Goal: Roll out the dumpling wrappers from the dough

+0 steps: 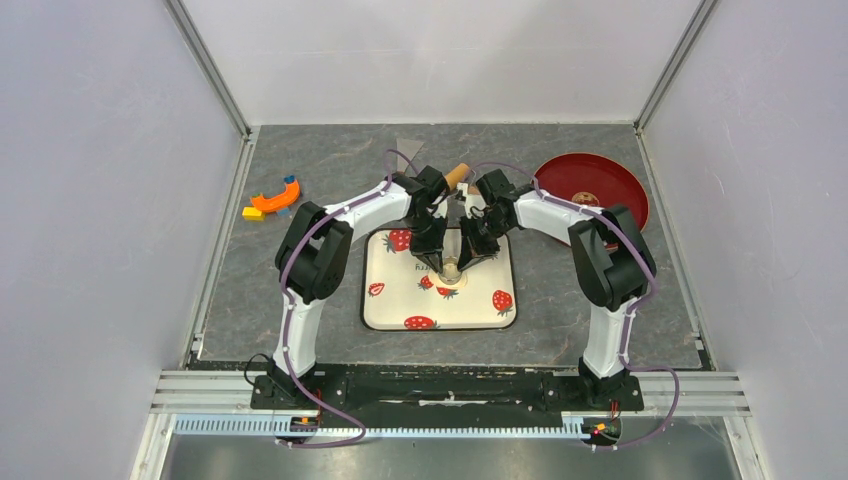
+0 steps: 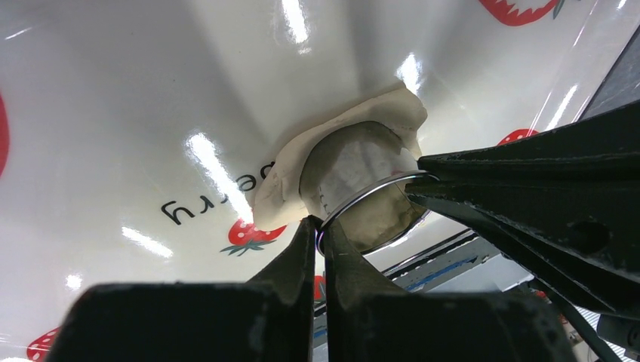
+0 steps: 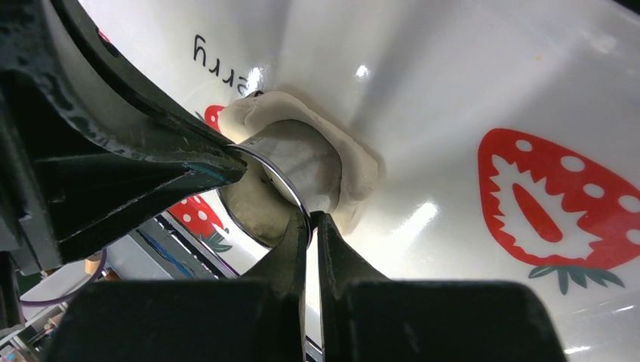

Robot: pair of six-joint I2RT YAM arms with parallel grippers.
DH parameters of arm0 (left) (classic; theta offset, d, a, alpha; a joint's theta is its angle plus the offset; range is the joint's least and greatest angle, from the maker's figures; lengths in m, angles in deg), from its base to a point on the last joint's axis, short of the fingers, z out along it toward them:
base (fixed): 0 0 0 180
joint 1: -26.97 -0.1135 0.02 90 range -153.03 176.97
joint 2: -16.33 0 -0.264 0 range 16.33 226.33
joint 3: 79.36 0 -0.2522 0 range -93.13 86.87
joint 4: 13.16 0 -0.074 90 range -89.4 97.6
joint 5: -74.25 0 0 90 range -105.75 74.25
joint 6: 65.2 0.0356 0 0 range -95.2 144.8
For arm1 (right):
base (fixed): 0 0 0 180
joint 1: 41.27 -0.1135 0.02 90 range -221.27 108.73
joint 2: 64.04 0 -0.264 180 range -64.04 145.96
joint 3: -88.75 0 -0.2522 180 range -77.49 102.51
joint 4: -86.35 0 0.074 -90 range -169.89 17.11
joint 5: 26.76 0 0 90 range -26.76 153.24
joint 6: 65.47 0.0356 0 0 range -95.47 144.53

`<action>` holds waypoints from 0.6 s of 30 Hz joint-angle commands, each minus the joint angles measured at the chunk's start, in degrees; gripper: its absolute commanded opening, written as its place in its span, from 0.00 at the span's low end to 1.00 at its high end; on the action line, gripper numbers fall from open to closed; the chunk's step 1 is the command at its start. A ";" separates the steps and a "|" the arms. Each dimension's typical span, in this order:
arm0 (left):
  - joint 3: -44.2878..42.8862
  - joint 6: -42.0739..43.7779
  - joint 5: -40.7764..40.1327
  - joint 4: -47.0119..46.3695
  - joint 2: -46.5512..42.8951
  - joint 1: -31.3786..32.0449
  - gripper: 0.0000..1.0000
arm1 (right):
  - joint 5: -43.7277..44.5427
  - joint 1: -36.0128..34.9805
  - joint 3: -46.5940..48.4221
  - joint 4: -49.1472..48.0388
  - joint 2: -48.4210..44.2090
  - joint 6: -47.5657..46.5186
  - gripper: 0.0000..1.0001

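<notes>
- the dough (image 2: 281, 177) lies on the strawberry-print tray (image 2: 113, 113), pressed flat into a thin pale sheet w/ an irregular edge, near the printed letters "rry".
- a metal ring cutter (image 2: 362, 170) stands on top of the dough. the dough shows around its base on the far side and on one side, and there is also pale dough inside the ring.
- left gripper (image 2: 320, 230): fingers together, clamped on the thin rim of the ring cutter at the side nearest to its own camera. the dough is just beyond and below the fingertips, and I cannot tell if the tips touch it.
- right gripper (image 3: 311, 222): fingers also together, pinching the rim of the same ring cutter from the opposite side. in its wrist view the dough bulges out just behind the cutter wall.
- so both grippers meet over the cutter, tips very near each other, w/ the dough directly under and btw them.
- top view: this happens at the upper middle of the tray, which sits at the centre of the grey tabletop (image 1: 580, 290).
- a wooden roller (image 1: 457, 176) lies behind the arms, apart from the tray.
- a red plate (image 1: 590, 180) is far right, an orange toy (image 1: 277, 198) far left.
</notes>
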 commanded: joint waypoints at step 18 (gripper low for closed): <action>-0.50 2.40 -3.66 4.22 -3.88 -1.64 0.25 | 10.90 -0.21 4.47 10.89 2.78 -7.67 0.28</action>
